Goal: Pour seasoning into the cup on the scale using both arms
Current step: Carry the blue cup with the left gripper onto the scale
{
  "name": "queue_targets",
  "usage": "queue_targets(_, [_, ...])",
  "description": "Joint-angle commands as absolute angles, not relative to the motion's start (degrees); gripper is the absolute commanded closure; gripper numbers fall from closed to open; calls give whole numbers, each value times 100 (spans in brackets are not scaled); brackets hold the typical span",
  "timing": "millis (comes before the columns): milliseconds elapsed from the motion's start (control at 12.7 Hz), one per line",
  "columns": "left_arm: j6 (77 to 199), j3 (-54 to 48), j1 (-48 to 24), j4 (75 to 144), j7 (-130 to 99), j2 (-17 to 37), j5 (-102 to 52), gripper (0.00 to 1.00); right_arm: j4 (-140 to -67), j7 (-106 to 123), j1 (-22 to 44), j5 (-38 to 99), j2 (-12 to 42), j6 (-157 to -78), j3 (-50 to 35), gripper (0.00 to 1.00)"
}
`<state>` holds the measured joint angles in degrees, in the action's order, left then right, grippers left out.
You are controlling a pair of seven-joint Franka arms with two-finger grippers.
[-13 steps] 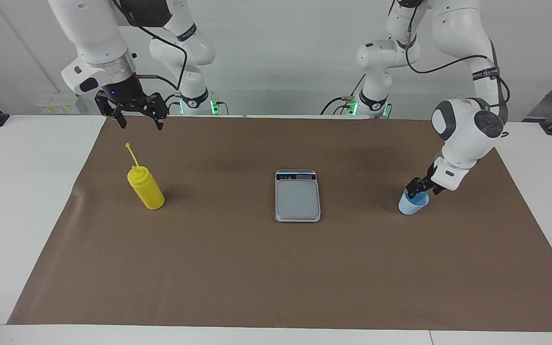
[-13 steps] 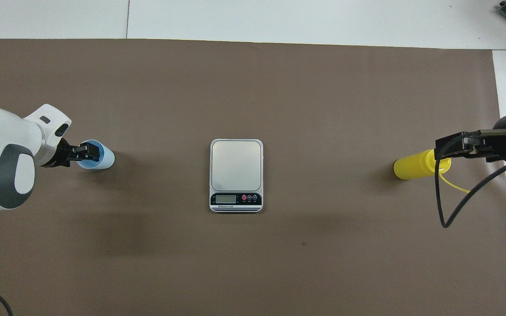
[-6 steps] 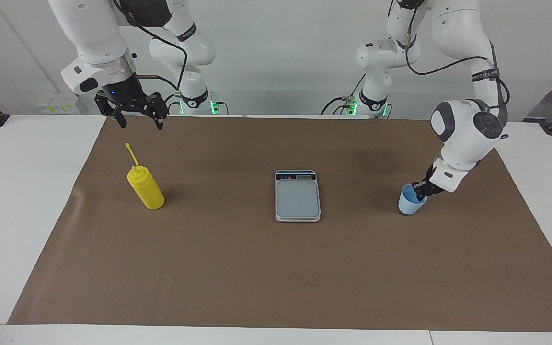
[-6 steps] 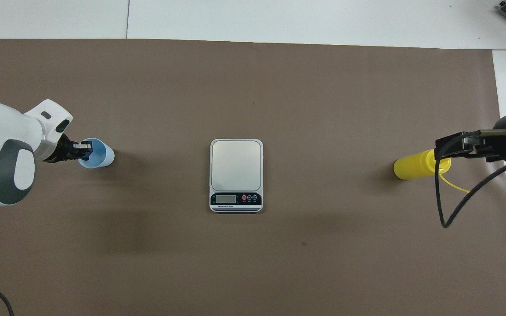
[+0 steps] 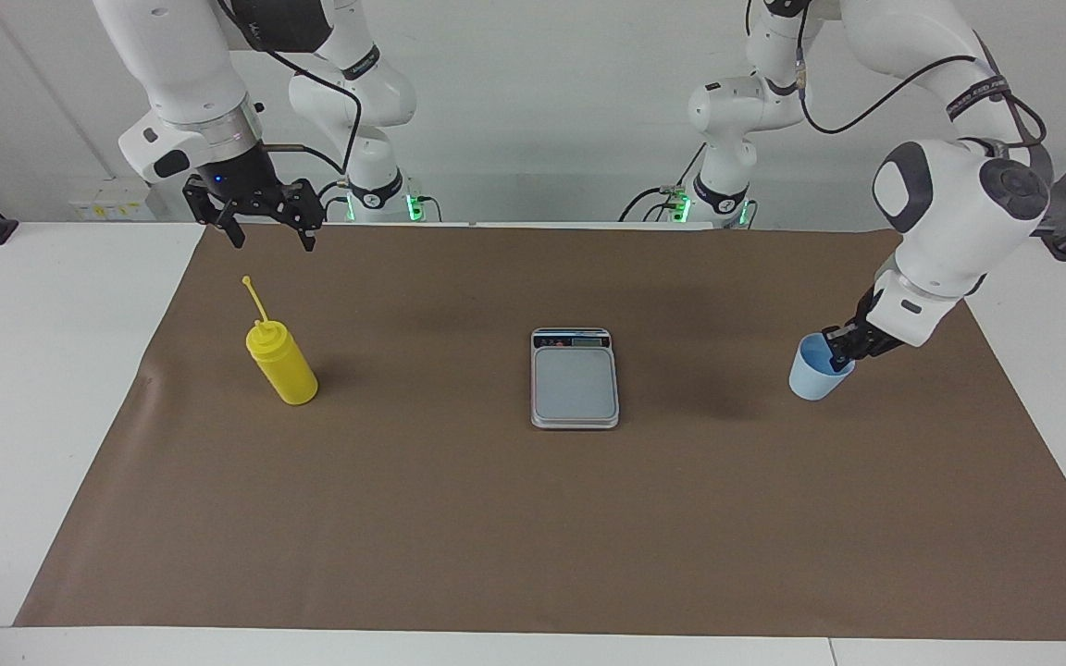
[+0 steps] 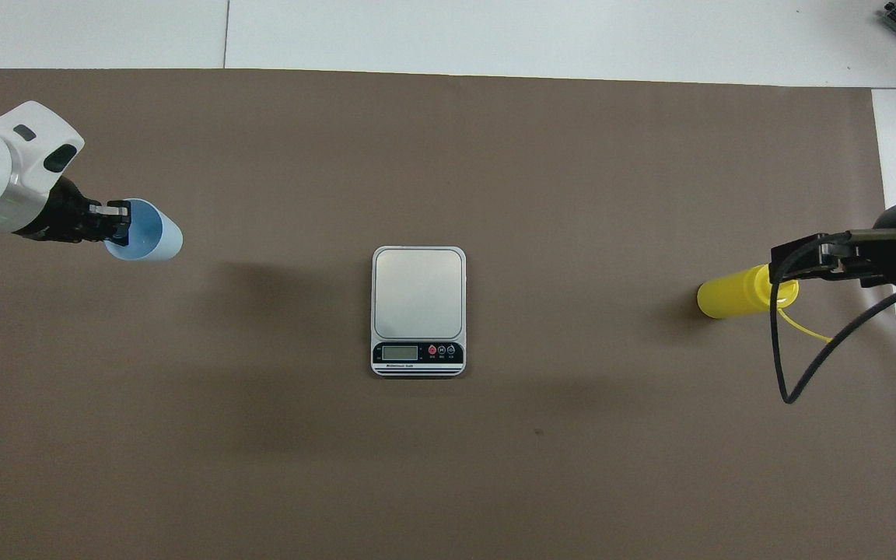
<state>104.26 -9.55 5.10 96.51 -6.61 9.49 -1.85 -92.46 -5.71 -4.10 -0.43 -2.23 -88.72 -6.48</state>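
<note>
Pinching the near wall of the cup (image 5: 812, 377) with the left hand (image 5: 836, 356), fingertips pressed together on the rim, one inside and one outside. Hanging tilted at the right of the facing view, seemingly clear of the brown mat (image 5: 496, 518), mouth tipped toward the wrist.

Centre of frame: the scale (image 5: 575, 384), flat on the mat, plate bare, display strip on the edge toward the top of the frame. Well apart from the cup, with nothing between.

Left of the frame: the seasoning bottle (image 5: 281, 363), upright on the mat, long axis near vertical with a slight lean, cap stick slanting up from the nozzle. Above it, at upper left, the right hand (image 5: 269, 231), fingers spread, holding nothing, waiting high over the mat's top edge. Covering the nozzle only as seen from overhead; clearly apart in the facing view.

Judged next: carry the cup sideways toward frame centre, level it and set it on the plate. Only open mat to cross, running straight from the right of the frame to the middle. A thin rim pinch, so likely to swing or slip if hurried. Left arm far nearer to the cup's job; right arm nearer to the bottle on the worktop (image 5: 33, 370).
</note>
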Motion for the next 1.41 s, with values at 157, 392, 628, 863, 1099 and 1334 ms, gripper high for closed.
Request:
queue_targets(157, [9956,-914,-761,8859,-1763,1336,-193,100,-9404,-580,-483,53,-360,-8921,-677,0])
queue_targets(392, [10246,-914,-1518,8921,-2520,1353,-237,100,-9404,-580,-483,53,-360,-8921,-677,0])
queue_targets(628, [10668,-914,-2177,8921,-3405,1703,-255,100,-9413,-580,-483,53,-360,-8930,-677,0])
queue_targets(863, [11196,-914,-2574,8964,-4015,2073,-185,100,-9404,-580,-483,53,-360,-8921,-677,0])
queue_targets(1099, [11653,-914,-2593,9464,-4096,2057,-185,100,-9404,-580,-483,53,-360,-8921,-677,0])
queue_targets(1334, [11839,-914,-2681,9712,-4113,2030,-185,100,-9404,-580,-483,53,-360,-8921,-677,0])
